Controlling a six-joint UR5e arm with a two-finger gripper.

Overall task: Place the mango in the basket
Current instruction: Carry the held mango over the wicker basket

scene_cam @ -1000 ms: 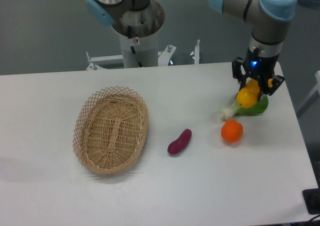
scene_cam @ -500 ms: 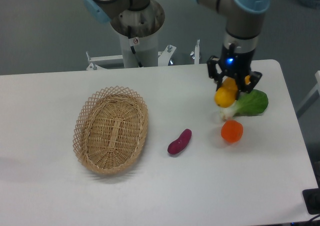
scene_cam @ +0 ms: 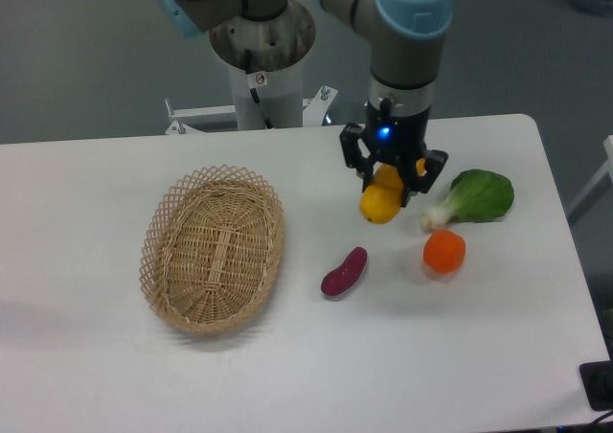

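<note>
The gripper (scene_cam: 391, 176), just right of the frame's centre in its upper half, is clenched on the mango (scene_cam: 381, 201), which hangs below the fingers above the white table (scene_cam: 287, 366) (its yellow lower end pokes out under the jaws). The basket (scene_cam: 213, 249) lies at left centre, well apart from the fruit. A purple tuber (scene_cam: 344, 271) lies between basket and gripper, lower down. To the right sit an orange (scene_cam: 444, 251) and a leafy green vegetable (scene_cam: 474, 198).

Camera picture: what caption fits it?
Robot fingers hold the mango above the table, right of the empty basket.
</note>
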